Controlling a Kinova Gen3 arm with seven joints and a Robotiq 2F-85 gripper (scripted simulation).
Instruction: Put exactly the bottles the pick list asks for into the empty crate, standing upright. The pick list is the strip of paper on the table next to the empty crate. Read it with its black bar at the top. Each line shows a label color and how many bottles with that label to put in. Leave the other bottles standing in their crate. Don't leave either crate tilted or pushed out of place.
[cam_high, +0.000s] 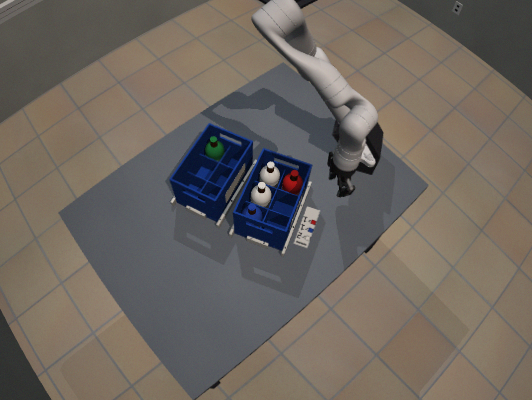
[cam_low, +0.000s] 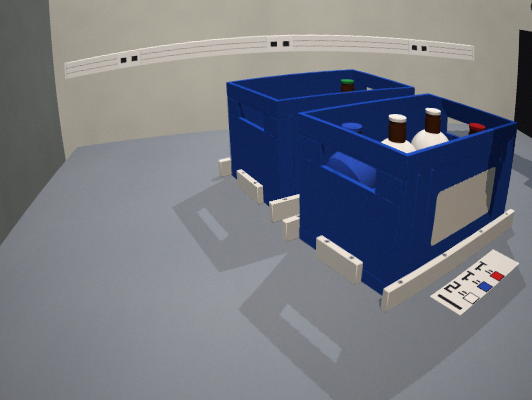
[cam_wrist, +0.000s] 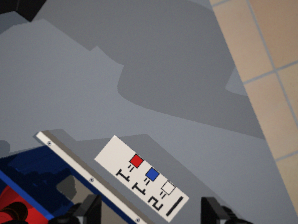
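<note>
The pick list (cam_high: 312, 215) (cam_low: 495, 258) (cam_wrist: 111, 150), read from its bar, shows white 2, blue 1, red 1. The crate beside it (cam_high: 257, 234) (cam_low: 350, 225) (cam_wrist: 25, 159) holds a red bottle (cam_high: 292, 184) (cam_low: 477, 128) (cam_wrist: 9, 196), a white bottle (cam_high: 270, 177) (cam_low: 431, 141), a second white bottle (cam_high: 261, 196) (cam_low: 397, 146) and a blue bottle (cam_high: 252, 215) (cam_low: 352, 127), all upright. The other crate (cam_high: 186, 197) (cam_low: 254, 155) holds a green bottle (cam_high: 214, 149) (cam_low: 347, 82). My gripper (cam_high: 344, 190) (cam_wrist: 151, 210) is open and empty, to the right of the crates in the top view.
White strips (cam_high: 296, 220) (cam_low: 445, 257) (cam_wrist: 91, 179) are fixed on the table (cam_high: 150, 280) (cam_low: 125, 320) (cam_wrist: 165, 45) along the crates' bases. Both crates sit level between them, side by side. The arm's black base stands behind the gripper.
</note>
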